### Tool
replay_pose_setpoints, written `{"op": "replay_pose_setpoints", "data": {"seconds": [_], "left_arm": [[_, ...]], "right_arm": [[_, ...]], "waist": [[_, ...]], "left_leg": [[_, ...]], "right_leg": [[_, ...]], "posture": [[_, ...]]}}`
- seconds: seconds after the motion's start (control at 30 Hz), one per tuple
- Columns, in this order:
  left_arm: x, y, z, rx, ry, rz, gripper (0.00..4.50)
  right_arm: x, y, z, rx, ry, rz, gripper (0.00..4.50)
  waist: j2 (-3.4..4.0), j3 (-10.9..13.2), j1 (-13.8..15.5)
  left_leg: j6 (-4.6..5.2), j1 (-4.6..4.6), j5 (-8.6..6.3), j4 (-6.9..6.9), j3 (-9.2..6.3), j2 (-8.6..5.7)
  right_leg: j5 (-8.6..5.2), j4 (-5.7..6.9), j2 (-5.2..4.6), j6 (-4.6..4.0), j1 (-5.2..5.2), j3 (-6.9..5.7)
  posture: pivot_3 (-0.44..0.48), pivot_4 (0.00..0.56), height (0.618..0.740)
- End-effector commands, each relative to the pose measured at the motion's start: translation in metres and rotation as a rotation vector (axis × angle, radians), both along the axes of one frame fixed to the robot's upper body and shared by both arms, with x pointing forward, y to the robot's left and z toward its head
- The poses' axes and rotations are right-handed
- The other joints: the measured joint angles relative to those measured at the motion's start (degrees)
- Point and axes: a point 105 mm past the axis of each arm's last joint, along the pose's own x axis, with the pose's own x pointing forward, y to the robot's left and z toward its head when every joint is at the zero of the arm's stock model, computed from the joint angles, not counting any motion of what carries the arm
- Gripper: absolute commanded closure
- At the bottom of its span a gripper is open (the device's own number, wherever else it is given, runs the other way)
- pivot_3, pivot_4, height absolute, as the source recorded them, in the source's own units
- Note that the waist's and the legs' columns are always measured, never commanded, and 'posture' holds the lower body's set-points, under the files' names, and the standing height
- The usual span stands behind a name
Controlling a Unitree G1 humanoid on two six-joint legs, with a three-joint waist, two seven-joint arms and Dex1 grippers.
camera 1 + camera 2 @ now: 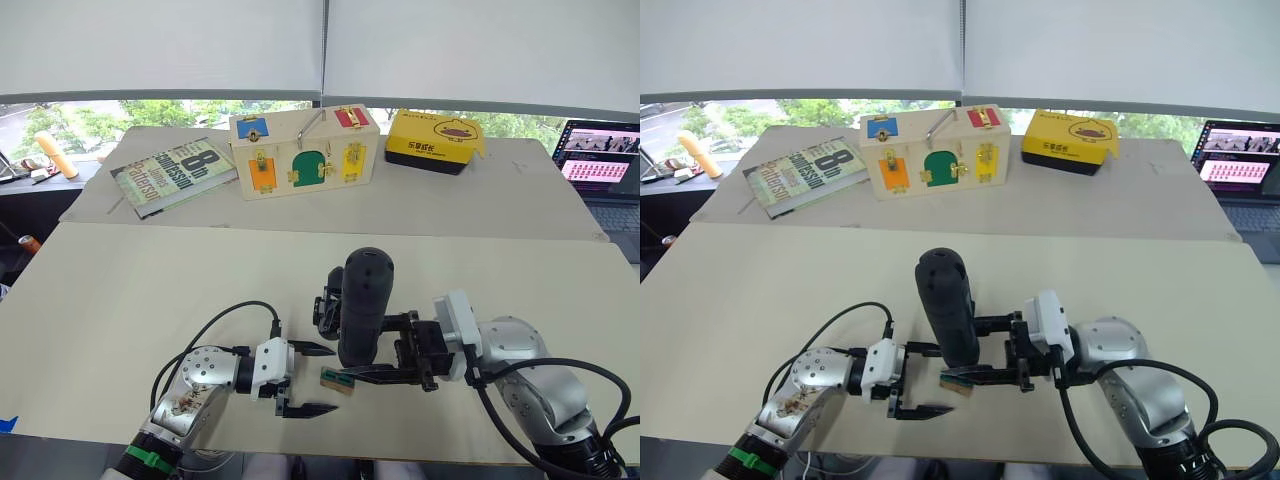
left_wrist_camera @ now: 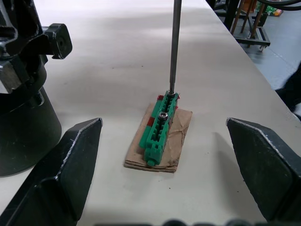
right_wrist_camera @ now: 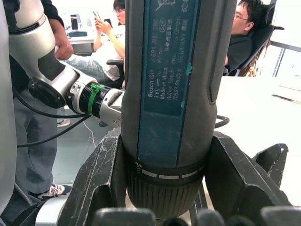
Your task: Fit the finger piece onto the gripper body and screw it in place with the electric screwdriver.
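The right gripper (image 1: 395, 352) is clamping the electric screwdriver (image 1: 364, 305) low on its thick dark handle and holding it upright near the near edge of the table (image 1: 150, 290). In the left wrist view its thin metal bit (image 2: 175, 44) is coming straight down onto the far end of a small green-and-tan block (image 2: 160, 133) lying flat on the table, with a screw head showing on the green strip just beside the bit's tip. So the robot seems to be working at the screwing step, though on this block rather than on the gripper body.

The left gripper (image 1: 300, 379) is hovering just to the left of the block with its two black fingers spread wide and holding nothing. The gripper body (image 1: 329, 300) is sitting just behind and to the left of the screwdriver, largely hidden by the handle, so its state cannot be told. The finger piece cannot be made out.

The next move probably calls for keeping the screwdriver vertical and centring the bit in the screw head, while the left gripper is steadying the light block, which could easily slide or twist.
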Motion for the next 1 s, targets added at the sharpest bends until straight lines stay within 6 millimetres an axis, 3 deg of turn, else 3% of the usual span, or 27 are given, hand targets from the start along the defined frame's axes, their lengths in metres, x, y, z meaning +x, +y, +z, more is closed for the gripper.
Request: {"op": "replay_pose_setpoints", "data": {"seconds": [0.03, 1.0], "left_arm": [[-0.0099, 0.0005, -0.0172, 0.045, 0.071, -0.018, 0.00], [-0.0085, 0.0010, -0.0164, 0.041, 0.074, -0.006, 0.00]], "right_arm": [[-0.0029, 0.0003, 0.0077, 0.024, -0.055, 0.013, 2.58], [-0.0046, 0.0052, 0.0072, 0.036, -0.058, 0.021, 2.58]], "waist": [[0.00, 0.00, 0.00], [0.00, 0.00, -0.13]], "left_leg": [[0.00, 0.00, 0.00, 0.00, 0.00, 0.00], [0.00, 0.01, 0.00, 0.00, 0.00, 0.00]], "right_leg": [[0.00, 0.00, 0.00, 0.00, 0.00, 0.00], [0.00, 0.01, 0.01, 0.00, 0.00, 0.00]], "posture": [[0.000, 0.150, 0.740], [0.000, 0.150, 0.740]]}}
